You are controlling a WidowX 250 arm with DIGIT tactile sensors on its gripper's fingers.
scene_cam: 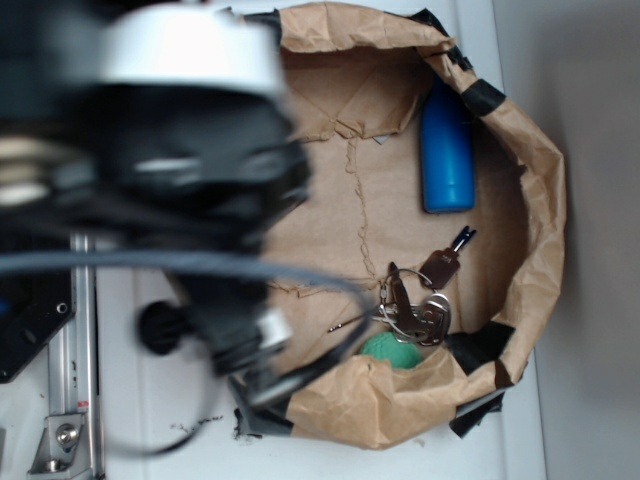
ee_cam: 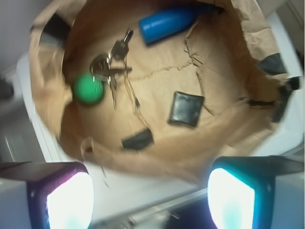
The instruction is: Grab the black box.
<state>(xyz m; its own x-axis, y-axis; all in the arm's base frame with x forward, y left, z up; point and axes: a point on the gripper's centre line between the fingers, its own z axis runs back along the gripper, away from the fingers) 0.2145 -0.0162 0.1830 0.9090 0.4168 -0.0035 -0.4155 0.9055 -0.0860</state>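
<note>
Wrist view: the claw (ee_cam: 147, 200) is spread wide, its two lit fingertips (ee_cam: 69, 200) sitting at the bottom corners of the picture with nothing between them. It hangs over the near rim of the brown paper basin (ee_cam: 157, 157), outside the hollow itself. Just ahead of the claw, and a touch toward the right-hand finger, lies the black box (ee_cam: 186, 109), flat on the paper floor and clear of everything else, untouched. Nearer the left-hand finger, a black tape patch (ee_cam: 137, 139) sits on the inner slope. Further out on that side, the green ball (ee_cam: 88, 89) rests against the basin wall, with the bunch of keys (ee_cam: 110, 63) right beside it. At the far end of the basin, the blue bottle (ee_cam: 167, 23) lies on its side, well apart from the box. In the exterior view the blurred arm (scene_cam: 190, 190) fills the left half and hides the box; the white tabletop (scene_cam: 590, 420) surrounds the basin.
</note>
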